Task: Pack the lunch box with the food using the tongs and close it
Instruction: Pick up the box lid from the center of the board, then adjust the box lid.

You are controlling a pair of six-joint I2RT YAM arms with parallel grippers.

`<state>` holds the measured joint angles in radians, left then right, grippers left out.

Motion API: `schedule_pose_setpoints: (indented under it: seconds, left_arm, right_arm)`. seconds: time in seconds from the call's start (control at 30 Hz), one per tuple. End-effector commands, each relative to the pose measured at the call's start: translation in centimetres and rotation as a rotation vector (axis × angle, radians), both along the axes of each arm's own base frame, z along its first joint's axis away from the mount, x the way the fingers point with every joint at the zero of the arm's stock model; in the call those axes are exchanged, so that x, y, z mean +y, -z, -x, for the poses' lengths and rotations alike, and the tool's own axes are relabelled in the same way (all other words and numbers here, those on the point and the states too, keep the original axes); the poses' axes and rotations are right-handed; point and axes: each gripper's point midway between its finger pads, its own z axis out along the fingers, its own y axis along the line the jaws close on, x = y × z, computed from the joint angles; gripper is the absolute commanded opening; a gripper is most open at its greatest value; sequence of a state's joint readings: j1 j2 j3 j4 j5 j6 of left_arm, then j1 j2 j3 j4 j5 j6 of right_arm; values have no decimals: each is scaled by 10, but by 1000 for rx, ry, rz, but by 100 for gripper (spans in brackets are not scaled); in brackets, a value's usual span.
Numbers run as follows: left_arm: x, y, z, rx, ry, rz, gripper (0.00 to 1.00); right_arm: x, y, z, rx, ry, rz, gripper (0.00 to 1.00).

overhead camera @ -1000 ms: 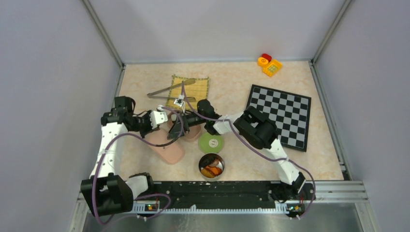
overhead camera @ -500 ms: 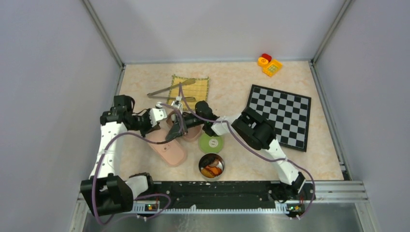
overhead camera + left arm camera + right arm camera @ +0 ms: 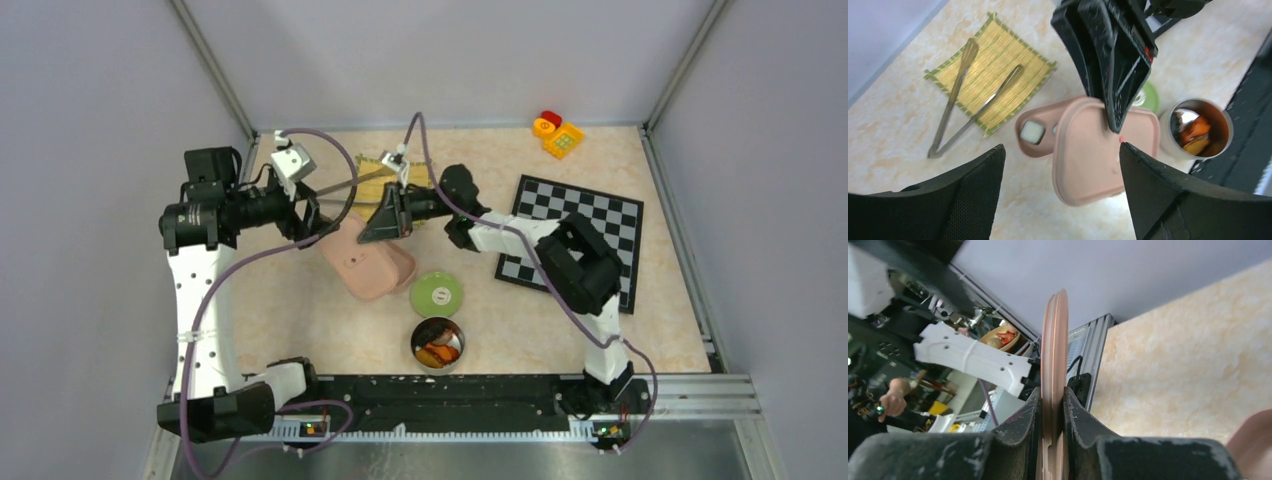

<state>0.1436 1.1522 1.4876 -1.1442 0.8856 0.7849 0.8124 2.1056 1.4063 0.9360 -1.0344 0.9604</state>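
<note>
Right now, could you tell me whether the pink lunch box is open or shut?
Open. The lid, pinched by the right hand, covers only part of the box; one end is uncovered, a white morsel showing inside.

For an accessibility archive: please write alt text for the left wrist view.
The right claw pinches the edge of a pink lid that overlaps an open pink lunch box holding a white morsel. Upper left, silver tongs lie across a yellow mat; at right stands a metal tin of orange food. The left claw frames the bottom, wide open.
</note>
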Motion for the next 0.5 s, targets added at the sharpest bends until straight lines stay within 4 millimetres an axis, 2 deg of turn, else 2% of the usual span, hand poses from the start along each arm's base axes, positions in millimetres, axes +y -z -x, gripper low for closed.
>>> schedule_pose_setpoints:
  seconds: [0.0,0.13,0.23,0.33,0.47]
  left_arm:
    - [-25,-29,15,130,8,215,86]
    - [-41,-43,26,201,76,343,83]
    - [-52,-53,36,265,136,449,77]
    - [-61,-55,44,360,192,555,69]
    - [-72,-49,55,438,238,616,67]
  right_arm:
    - [-46,-71,5,-177,-22,-136,0]
    - [-80,-83,12,-237,-46,-157,0]
    - [-103,-85,20,-303,-71,-165,0]
    - [-119,-82,21,-329,-61,-162,0]
    - [-126,-80,27,-348,-62,-168,0]
